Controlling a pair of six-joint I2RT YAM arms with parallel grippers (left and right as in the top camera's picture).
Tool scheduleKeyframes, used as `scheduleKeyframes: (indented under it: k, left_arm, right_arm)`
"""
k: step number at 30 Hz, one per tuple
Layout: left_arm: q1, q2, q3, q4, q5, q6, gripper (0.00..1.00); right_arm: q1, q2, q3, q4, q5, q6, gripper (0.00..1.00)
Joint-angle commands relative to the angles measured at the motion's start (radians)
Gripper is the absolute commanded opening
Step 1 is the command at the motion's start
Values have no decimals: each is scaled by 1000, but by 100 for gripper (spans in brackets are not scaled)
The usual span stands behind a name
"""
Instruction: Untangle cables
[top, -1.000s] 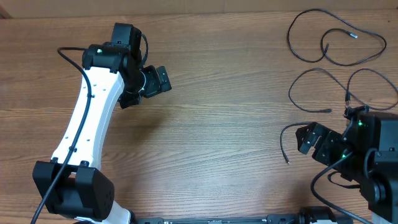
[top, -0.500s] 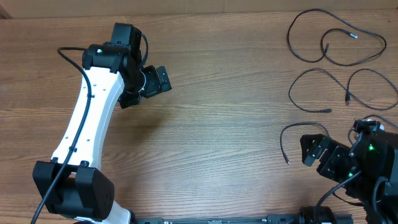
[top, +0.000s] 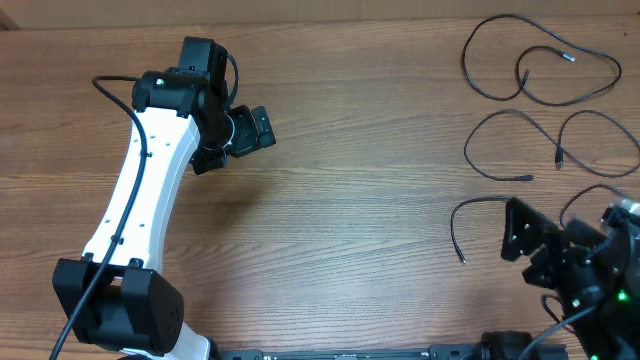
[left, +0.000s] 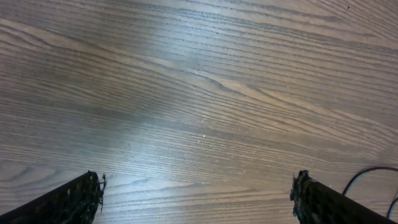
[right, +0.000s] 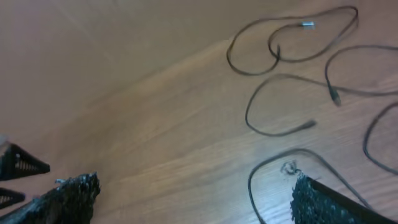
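Observation:
Three thin black cables lie on the wooden table at the right. One cable forms loops at the far right, also in the right wrist view. A second cable curves below it. A third cable arcs nearest my right gripper, also seen in the right wrist view. My right gripper is open and empty, at the table's near right. My left gripper is open and empty over bare wood at the far left.
The left arm's white link runs from the near left edge toward the far left. A black cable end shows at the right edge of the left wrist view.
My right arm has risen a little, staying near the cables. The left arm has not moved. The cables lie as before.

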Motion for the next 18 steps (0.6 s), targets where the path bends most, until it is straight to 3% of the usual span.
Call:
scheduleKeyframes:
  k: [1, 7, 18]
  left_arm:
    - [0, 8, 0, 0, 11, 11, 100]
    - [0, 8, 0, 0, 11, 11, 100]
    - [0, 8, 0, 0, 11, 11, 99]
  right_arm:
    - [2, -61, -137, 123, -1, -60, 100]
    - [3, -215, -408, 422, -90, -139, 100]
    - [3, -460, -807, 789, -89, -163, 100]
